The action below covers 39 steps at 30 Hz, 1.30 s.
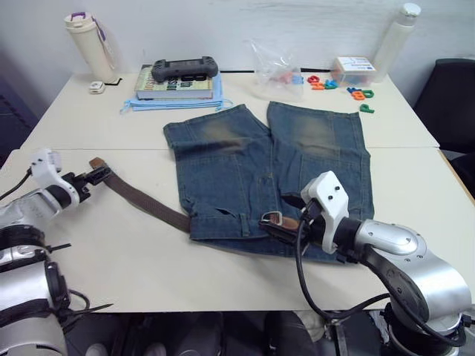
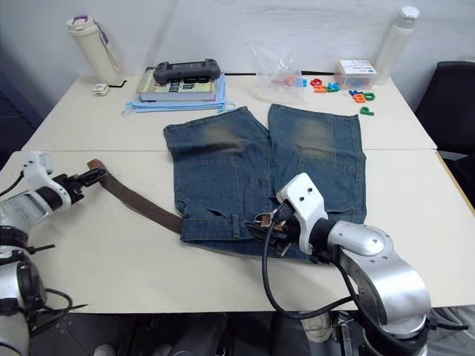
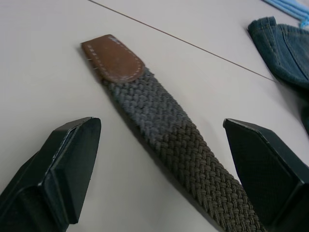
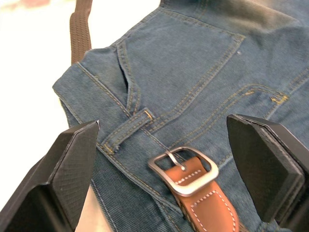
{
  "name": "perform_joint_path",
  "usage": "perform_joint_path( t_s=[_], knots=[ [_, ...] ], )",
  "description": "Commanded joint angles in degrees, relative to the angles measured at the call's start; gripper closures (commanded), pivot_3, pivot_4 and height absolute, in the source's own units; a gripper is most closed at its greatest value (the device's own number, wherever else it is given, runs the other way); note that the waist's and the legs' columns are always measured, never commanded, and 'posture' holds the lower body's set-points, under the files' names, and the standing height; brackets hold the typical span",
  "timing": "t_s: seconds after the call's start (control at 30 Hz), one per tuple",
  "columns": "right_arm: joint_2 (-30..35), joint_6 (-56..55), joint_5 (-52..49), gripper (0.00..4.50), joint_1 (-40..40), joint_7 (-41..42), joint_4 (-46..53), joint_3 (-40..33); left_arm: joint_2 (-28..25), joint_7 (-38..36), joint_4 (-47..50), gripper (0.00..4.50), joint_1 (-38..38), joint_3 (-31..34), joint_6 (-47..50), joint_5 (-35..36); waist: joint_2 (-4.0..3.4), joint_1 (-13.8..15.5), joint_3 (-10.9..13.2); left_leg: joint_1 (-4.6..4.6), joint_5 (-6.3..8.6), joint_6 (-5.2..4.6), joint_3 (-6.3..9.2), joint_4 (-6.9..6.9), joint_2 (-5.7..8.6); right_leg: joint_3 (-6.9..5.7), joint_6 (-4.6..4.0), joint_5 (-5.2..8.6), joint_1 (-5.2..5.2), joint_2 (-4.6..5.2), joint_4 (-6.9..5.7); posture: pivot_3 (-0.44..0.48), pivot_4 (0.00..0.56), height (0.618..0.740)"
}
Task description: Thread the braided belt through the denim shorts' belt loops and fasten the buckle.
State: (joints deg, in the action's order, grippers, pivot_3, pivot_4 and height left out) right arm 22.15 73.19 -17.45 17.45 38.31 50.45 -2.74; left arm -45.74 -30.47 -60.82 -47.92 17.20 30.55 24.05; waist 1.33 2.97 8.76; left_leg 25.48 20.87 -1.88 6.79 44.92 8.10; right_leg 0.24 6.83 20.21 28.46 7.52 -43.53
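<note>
Right wrist view shows the silver rectangular buckle (image 4: 183, 170) on blue denim shorts (image 4: 203, 72); both tools (image 3: 161, 169) (image 4: 164, 169) released, straddling dark-brown braided belt (image 3: 178, 145)

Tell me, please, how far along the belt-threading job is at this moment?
Done: the braided belt seems to enter the waistband of the denim shorts, though how many loops it passes is unclear. In hand: both open grippers, left over the tan tip, right over the buckle. Left: finishing threading, fastening.

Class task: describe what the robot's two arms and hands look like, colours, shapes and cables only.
Both arms are silver-grey rounded shells with black joints and white wrist housings. Black cables loop beside each. The left hand and right hand each have two black, blocky, wedge-shaped fingers.
</note>
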Motion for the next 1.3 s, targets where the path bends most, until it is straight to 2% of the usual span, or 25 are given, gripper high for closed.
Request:
perform_joint_path(
  t_s=[0.03, 0.3, 0.4, 0.67, 0.73, 0.9, 1.03, 1.17, 1.3],
  knots=[
    [1.1, -1.4, -3.1, 0.0, 1.1, -2.5, 9.6, -1.0, 3.1, -2.0, -2.8, 0.03, 0.4, -4.8, -0.9, -5.6, -0.08, 0.2, 0.0, 0.0, 0.0, -0.01, 0.0, 0.0, 0.01, 0.0, 0.0, 0.0, -0.01, 0.01, 0.01, 0.0, 0.15, 0.659],
    [2.5, -1.9, -7.8, 0.0, 1.2, -7.0, 9.6, -1.2, 6.3, -2.6, -3.0, 0.03, 1.3, -7.7, -5.7, -12.0, -0.58, 1.2, -0.3, -0.03, -0.01, -0.08, -0.01, -0.01, 0.07, 0.03, 0.04, -0.01, -0.06, 0.08, 0.05, 0.0, 0.15, 0.659],
    [2.9, -2.0, -9.0, 0.0, 1.2, -8.1, 9.6, -1.4, 6.6, -2.7, -3.0, 0.8, 1.4, -7.2, -6.8, -12.9, -0.6, 1.5, -0.3, -0.03, -0.01, -0.08, 0.0, -0.02, 0.07, 0.03, 0.04, -0.01, -0.07, 0.07, 0.07, 0.0, 0.15, 0.659],
    [3.9, -2.7, -11.9, 0.0, 1.2, -11.0, 9.0, -1.5, 7.8, -3.7, -2.8, 3.84, 1.5, -6.9, -9.4, -14.1, -0.6, 1.8, -0.3, -0.03, -0.01, -0.18, 0.11, -0.02, 0.17, 0.04, 0.11, -0.05, -0.18, 0.1, 0.26, 0.0, 0.15, 0.659],
    [4.4, -3.0, -12.6, 0.0, 1.2, -11.6, 8.8, -1.7, 8.3, -4.3, -1.8, 4.48, 1.9, -5.7, -10.5, -12.9, -0.62, 1.9, -0.3, -0.03, -0.01, -0.18, 0.12, -0.03, 0.17, 0.03, 0.12, -0.05, -0.2, 0.1, 0.28, 0.0, 0.15, 0.659],
    [5.7, -3.7, -14.5, 0.0, 1.1, -12.8, 8.4, -2.2, 8.8, -3.9, 3.0, 4.48, 3.0, 0.0, -13.1, -8.5, -0.61, 1.8, -0.3, -0.05, -0.04, -0.19, 0.24, -0.06, 0.17, -0.03, 0.15, -0.07, -0.3, 0.09, 0.37, 0.0, 0.15, 0.659],
    [5.9, -3.9, -16.0, 0.0, 1.1, -13.9, 8.0, -3.2, 11.0, -3.6, 22.4, 4.48, 9.5, 2.0, -17.1, -5.7, -0.42, 1.3, -0.2, 0.05, -0.04, -0.18, 0.26, -0.11, 0.16, -0.03, 0.19, -0.09, -0.26, 0.06, 0.51, 0.0, 0.15, 0.659],
    [4.7, -3.8, -18.3, 0.0, 2.2, -15.6, 6.6, -4.8, 11.1, -0.6, 42.2, 4.48, 18.6, -2.1, -26.2, -12.6, 0.04, 0.1, 0.1, 0.29, -0.05, -0.16, 0.27, -0.16, 0.12, -0.04, 0.2, -0.1, -0.01, 0.01, 0.55, 0.0, 0.15, 0.659],
    [4.1, -3.7, -20.3, 0.0, 3.5, -17.0, 5.1, -5.8, 8.4, 3.1, 53.7, 4.48, 24.7, -6.9, -37.0, -23.7, 0.03, -0.5, 0.1, 0.33, -0.06, -0.19, 0.24, -0.24, 0.12, -0.04, 0.2, -0.11, 0.02, 0.0, 0.72, 0.0, 0.15, 0.659]
  ],
)
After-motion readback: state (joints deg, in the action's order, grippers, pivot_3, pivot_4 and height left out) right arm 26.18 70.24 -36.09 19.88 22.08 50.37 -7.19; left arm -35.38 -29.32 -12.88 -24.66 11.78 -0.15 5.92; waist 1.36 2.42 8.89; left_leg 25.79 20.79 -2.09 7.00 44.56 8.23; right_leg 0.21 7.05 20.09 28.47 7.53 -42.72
